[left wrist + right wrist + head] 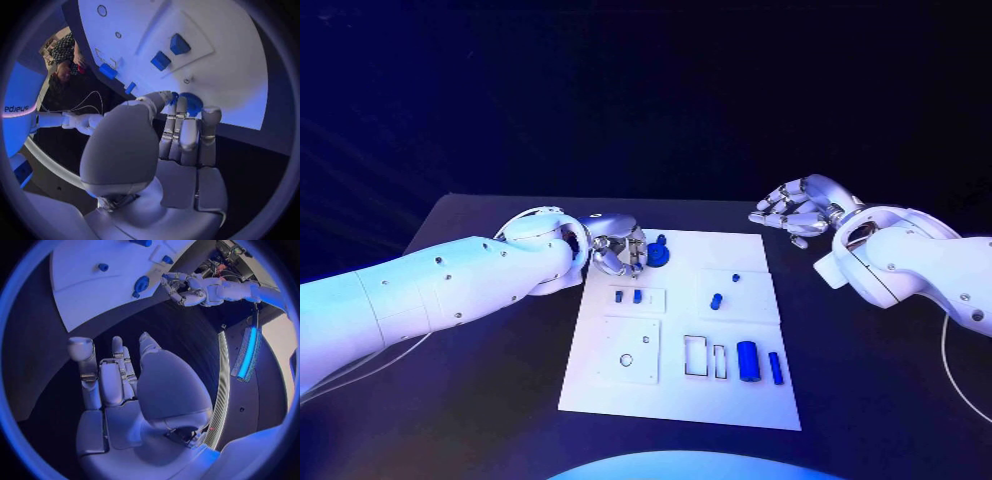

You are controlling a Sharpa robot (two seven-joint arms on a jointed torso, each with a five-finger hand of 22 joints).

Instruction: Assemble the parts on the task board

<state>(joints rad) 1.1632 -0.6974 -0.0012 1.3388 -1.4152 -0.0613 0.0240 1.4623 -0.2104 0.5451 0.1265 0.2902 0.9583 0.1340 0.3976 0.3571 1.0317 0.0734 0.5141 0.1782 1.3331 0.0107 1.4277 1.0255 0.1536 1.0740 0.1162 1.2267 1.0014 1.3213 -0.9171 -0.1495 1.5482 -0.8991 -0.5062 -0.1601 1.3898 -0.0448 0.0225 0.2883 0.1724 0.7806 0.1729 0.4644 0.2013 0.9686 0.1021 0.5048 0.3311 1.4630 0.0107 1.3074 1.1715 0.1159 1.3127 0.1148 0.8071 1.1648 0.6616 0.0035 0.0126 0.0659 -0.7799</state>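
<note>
Task board (678,400) long axis laid away from robot. Round blue part (656,255) at far edge, touched by left hand (617,250); grasp undeterminable. Right hand (798,210) held off far right corner, curled, nothing held.

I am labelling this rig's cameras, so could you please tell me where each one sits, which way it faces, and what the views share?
Head view: on the robot's head, looking down at the white rectangular task board on the black table; both white arms enter, left hand, right hand.
Left wrist view: behind the left hand, facing the board.
Right wrist view: behind the right hand, facing the board's far edge.
Shared: all three show the round blue part at the left hand's fingers.
</note>
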